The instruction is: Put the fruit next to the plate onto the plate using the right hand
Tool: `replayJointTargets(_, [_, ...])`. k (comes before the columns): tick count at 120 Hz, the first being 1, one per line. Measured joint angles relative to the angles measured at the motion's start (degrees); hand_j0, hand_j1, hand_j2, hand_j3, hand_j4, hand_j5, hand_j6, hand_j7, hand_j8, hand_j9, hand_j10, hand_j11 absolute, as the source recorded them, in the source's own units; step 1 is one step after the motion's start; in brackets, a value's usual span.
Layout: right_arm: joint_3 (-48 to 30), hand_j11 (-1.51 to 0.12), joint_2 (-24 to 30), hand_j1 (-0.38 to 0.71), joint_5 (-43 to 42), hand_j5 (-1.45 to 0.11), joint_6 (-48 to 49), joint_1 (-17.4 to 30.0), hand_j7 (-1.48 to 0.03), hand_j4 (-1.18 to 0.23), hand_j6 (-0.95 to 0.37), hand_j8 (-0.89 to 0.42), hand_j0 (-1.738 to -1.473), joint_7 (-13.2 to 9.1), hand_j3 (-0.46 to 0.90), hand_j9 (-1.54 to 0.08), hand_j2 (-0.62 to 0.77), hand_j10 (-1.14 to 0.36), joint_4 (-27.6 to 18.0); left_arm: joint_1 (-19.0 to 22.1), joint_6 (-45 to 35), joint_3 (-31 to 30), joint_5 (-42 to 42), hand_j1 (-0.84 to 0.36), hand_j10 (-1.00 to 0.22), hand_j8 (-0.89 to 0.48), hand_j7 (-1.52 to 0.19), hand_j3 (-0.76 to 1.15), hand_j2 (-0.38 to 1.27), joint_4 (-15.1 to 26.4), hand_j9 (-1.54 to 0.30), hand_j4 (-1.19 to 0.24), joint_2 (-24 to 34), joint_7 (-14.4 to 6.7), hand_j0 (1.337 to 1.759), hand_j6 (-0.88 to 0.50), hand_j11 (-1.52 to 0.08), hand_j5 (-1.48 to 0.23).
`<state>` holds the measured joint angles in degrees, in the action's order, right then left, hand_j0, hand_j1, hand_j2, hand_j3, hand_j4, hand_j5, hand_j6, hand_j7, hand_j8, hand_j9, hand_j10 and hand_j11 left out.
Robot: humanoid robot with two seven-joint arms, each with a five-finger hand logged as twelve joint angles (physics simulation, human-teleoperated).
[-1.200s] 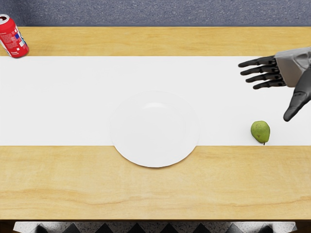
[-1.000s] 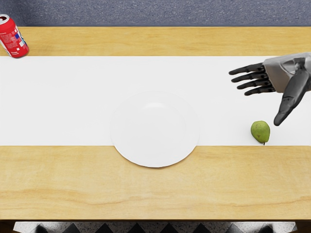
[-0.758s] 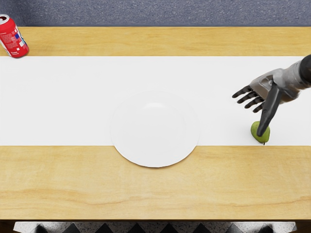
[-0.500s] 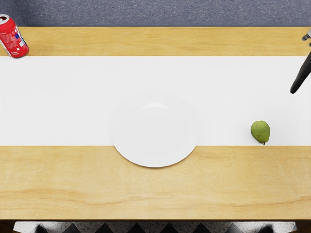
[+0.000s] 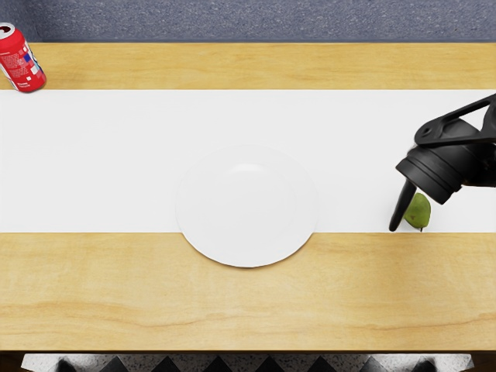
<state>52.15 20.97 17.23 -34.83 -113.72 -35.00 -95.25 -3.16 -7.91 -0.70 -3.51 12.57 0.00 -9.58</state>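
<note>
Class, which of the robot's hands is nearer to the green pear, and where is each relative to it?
Right. The right hand is directly over the pear, partly covering it, with its arm entering from the right edge. The left hand is not in view.

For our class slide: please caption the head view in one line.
Right hand over the green pear, right of the white plate.

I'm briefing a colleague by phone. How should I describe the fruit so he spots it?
Find the white runner across the wooden table, then the white plate at its middle. Right of it, near the runner's front edge, lies the pear: small, green, partly under the dark right hand.
</note>
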Motion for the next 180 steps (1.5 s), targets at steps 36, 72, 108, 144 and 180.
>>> replayJointTargets(36, [-0.5,-0.07,-0.5,-0.28,-0.8,-0.07,-0.2,8.4,-0.07,-0.06,-0.06,-0.06,-1.658,0.0,0.0,-0.07,-0.01,-0.06,5.9,0.0,0.0,0.0,0.0,0.35,0.0,0.0,0.0,0.0,0.0,0.0,0.0,0.0,0.0,0.0,1.658,0.0,0.0,0.0])
replayJointTargets(72, [-0.8,-0.08,1.0,-0.28,-3.2,-0.08,-0.2,12.8,-0.08,-0.06,-0.06,-0.06,-1.658,0.0,0.0,-0.08,-0.01,-0.06,11.9,0.0,0.0,0.0,0.0,0.35,0.0,0.0,0.0,0.0,0.0,0.0,0.0,0.0,0.0,0.0,1.658,0.0,0.0,0.0])
replayJointTargets(108, [-3.6,-0.28,1.4,-0.09,-3.6,-0.28,-0.2,16.3,-0.28,-0.22,-0.22,-0.22,-1.658,0.0,0.0,-0.28,-0.04,-0.22,13.9,0.0,0.0,0.0,0.0,0.35,0.0,0.0,0.0,0.0,0.0,0.0,0.0,0.0,0.0,0.0,1.658,0.0,0.0,0.0])
replayJointTargets(144, [-3.8,-0.33,2.0,-0.04,-3.7,-0.33,-0.2,17.6,-0.33,-0.26,-0.26,-0.26,-1.658,0.0,0.0,-0.33,-0.05,-0.26,16.2,0.0,0.0,0.0,0.0,0.35,0.0,0.0,0.0,0.0,0.0,0.0,0.0,0.0,0.0,0.0,1.658,0.0,0.0,0.0])
replayJointTargets(180, [-4.7,-0.35,2.0,-0.03,-3.6,-0.35,-0.2,17.8,-0.35,-0.27,-0.27,-0.27,-1.658,0.0,0.0,-0.35,-0.05,-0.27,16.5,0.0,0.0,0.0,0.0,0.35,0.0,0.0,0.0,0.0,0.0,0.0,0.0,0.0,0.0,0.0,1.658,0.0,0.0,0.0])
